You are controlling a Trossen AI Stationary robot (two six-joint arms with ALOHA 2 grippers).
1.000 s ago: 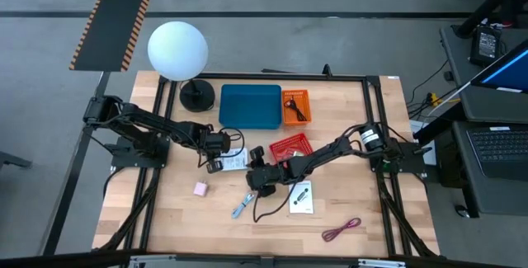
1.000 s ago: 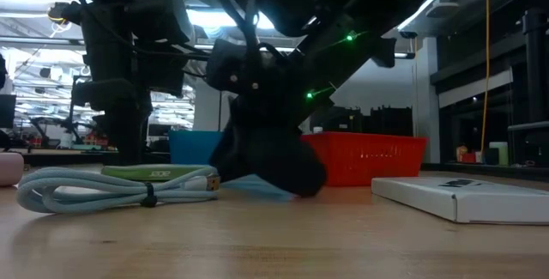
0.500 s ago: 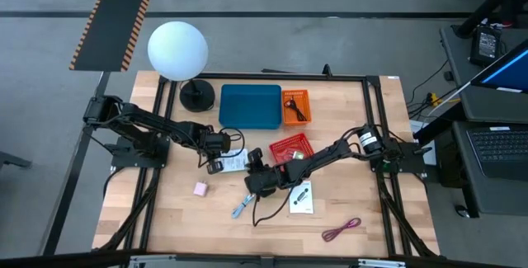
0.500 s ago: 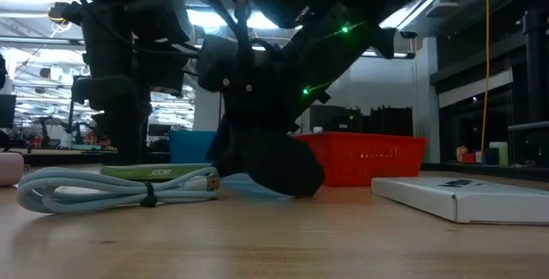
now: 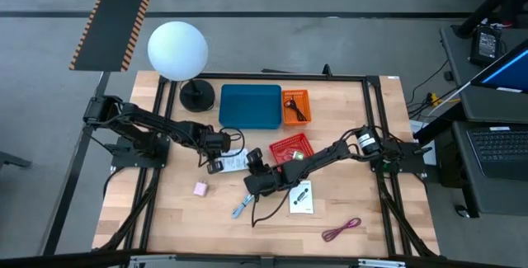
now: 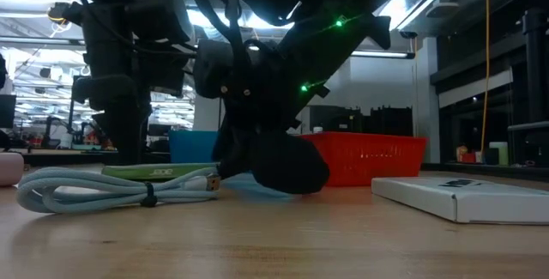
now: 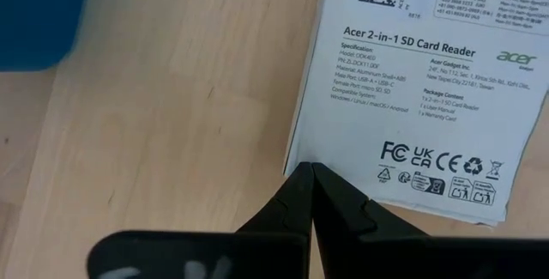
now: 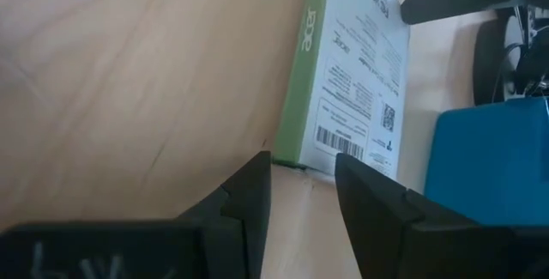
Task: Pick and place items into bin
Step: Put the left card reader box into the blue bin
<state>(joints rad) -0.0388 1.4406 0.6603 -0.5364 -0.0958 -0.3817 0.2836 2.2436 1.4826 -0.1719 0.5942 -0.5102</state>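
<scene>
Right wrist view shows the right pincer (image 8: 302,195) low over the counter (image 8: 129,81), its two dark fingers (image 8: 249,193) standing partly apart with nothing between them; just ahead of the tips lies the corner of a white, green-edged printed card box (image 8: 347,107), close to the fingers but not gripped. Beyond that box sits the blue bin (image 8: 485,167).

From above, the right pincer (image 5: 254,182) hangs near the counter's middle. On its near side lies a bundled light-blue cable (image 5: 262,210); beside it rests the second white card (image 5: 302,197), and farther toward the counter's front edge the maroon cable (image 5: 341,230). The pink cube (image 5: 200,188) lies well apart on its left.

The left pincer (image 7: 310,169) is closed to a point, holding nothing, its tips at the edge of the same card box (image 7: 420,81), label side up.

Past both pincers stand a red basket (image 5: 290,147), then the blue bin (image 5: 250,105) with an orange tray (image 5: 296,106) touching it, and the white globe lamp (image 5: 178,50) at the far corner.
</scene>
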